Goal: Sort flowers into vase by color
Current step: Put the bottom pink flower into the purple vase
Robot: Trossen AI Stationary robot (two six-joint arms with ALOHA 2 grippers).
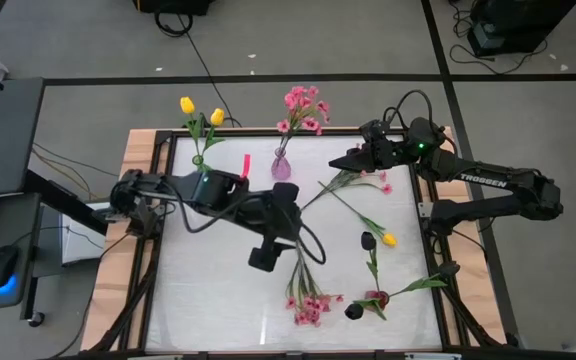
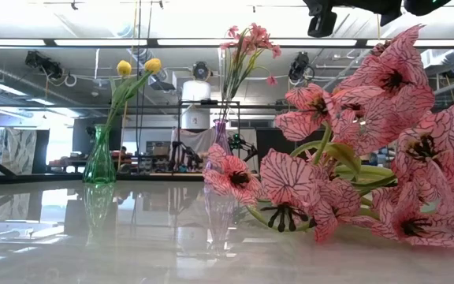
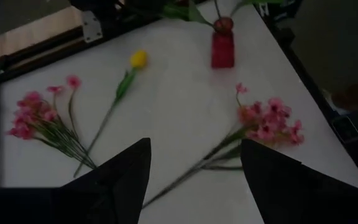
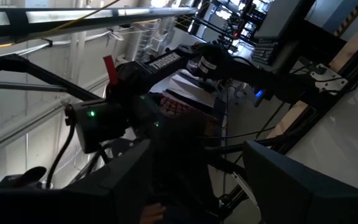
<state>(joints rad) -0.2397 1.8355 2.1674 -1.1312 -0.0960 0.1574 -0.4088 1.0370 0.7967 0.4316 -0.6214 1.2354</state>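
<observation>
Flowers (image 1: 308,300) — loose (tabletop) — beneath open jaws

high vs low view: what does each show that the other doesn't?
Only high: both open grippers, left gripper mid-table, right gripper at the far edge, plus a loose yellow tulip lying on the table and dark tulips in a red vase. Only low: the room behind. Both: green vase with yellow tulips, pink-flower vase, pink spray lying near the front.

Two vases (image 1: 281,166) stand with flowers in them at the tabletop's (image 1: 218,290) far edge; loose flowers (image 1: 308,300) lie across its middle and right side.
</observation>
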